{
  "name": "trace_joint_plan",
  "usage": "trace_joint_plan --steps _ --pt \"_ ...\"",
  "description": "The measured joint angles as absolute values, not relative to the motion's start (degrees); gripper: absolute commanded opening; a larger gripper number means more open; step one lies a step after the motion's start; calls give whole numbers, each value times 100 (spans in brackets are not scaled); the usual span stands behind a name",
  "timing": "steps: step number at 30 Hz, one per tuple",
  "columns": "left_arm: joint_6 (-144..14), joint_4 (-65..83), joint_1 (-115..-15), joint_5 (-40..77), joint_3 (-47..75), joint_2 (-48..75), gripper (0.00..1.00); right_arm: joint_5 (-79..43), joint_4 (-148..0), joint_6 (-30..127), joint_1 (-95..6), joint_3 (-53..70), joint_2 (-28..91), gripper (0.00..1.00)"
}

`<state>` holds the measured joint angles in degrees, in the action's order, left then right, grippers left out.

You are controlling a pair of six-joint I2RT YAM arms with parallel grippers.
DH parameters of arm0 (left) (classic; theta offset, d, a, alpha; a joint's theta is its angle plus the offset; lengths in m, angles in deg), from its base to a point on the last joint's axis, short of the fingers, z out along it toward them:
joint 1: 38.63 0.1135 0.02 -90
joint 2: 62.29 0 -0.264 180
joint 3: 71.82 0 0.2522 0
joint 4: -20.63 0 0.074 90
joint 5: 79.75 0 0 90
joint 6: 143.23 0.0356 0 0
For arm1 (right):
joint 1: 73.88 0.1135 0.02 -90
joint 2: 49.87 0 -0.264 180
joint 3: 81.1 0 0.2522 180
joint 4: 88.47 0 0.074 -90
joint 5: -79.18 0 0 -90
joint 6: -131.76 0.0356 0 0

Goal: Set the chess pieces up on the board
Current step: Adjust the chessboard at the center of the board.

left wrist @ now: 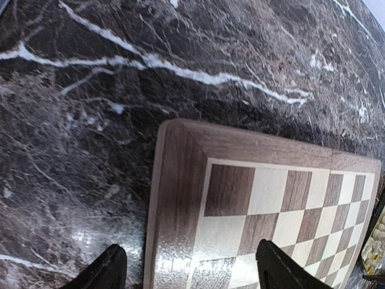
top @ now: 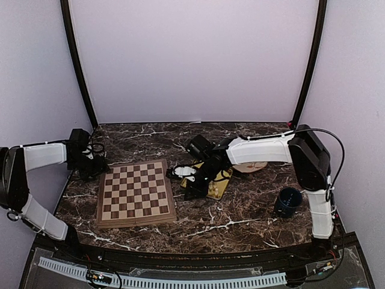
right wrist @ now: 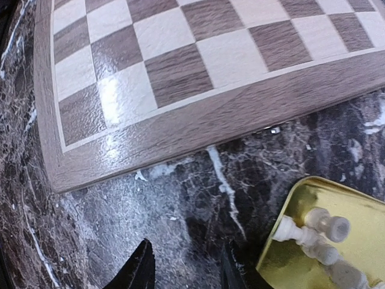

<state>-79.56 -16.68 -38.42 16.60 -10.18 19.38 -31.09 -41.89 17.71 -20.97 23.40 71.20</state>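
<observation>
The right pincer (right wrist: 186, 272), jaws apart and empty, is hovering; pieces (right wrist: 319, 232) are lying just right of it in the tray (right wrist: 361, 208), board (right wrist: 180, 72) ahead. The left pincer (left wrist: 192, 272), likewise apart, is hanging over the board's corner. Grabbing among crowded pieces could be toppling neighbours.

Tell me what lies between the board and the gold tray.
Bare marble table separates the board from the gold tray, save a tiny bright speck; the right wrist view shows it.
</observation>
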Motion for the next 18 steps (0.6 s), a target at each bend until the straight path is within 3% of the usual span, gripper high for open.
trace_joint_plan --steps 18 --pt "-7785 -829 -3814 2735 -669 3289 63 -2903 -3794 1048 -1293 2987 7853 36"
